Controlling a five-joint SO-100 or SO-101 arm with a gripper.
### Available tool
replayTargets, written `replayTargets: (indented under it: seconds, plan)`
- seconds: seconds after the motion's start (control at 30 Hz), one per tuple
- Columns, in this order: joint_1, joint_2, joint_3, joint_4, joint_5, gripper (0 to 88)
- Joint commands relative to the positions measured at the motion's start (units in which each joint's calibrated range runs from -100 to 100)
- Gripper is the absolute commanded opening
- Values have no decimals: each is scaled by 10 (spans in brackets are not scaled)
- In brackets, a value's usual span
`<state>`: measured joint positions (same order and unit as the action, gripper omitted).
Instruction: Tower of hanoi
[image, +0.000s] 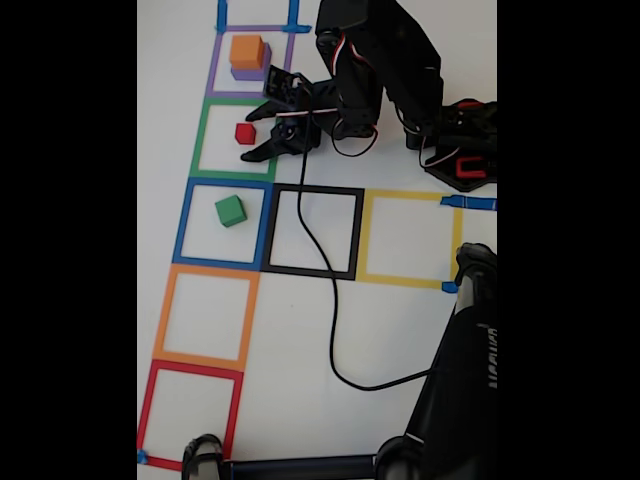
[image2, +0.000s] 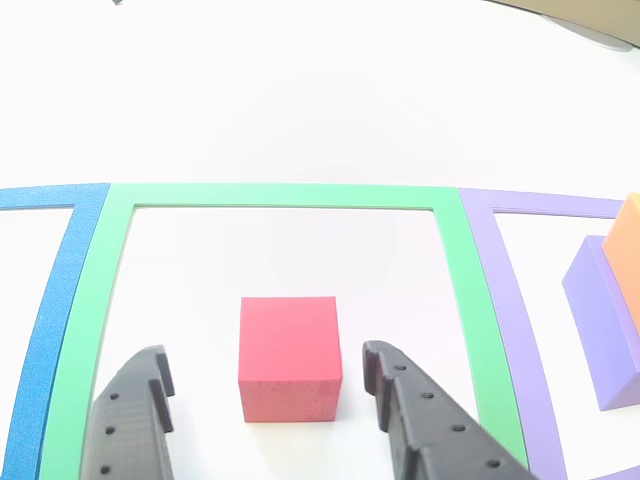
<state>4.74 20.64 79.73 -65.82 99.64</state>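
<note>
Left to right, other view: green outline; gripper spread, fingers flanking but apart from the red cube; orange cube stacked on purple cube. Fixed view: green cube in the blue outline. Risk: an off-centre closure would likely nudge or twist red aside.

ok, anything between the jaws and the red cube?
Nothing visible. The red cube sits alone in the green tape square, with the open gripper flanking it, a clear gap on each side.
</note>
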Motion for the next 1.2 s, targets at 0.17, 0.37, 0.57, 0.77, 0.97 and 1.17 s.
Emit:
replayTargets:
  seconds: [0.17, 0.37, 0.57, 0.77, 0.97, 1.17]
  plan:
    - [-10, 0, -22, 6, 4, 130]
    - [-11, 5, -33, 17, 4, 102]
    - [-12, 6, -33, 18, 4, 82]
    - [-15, 6, -33, 21, 4, 70]
    - [-16, -10, -33, 43, 4, 60]
    - [-19, -21, -31, 57, 4, 39]
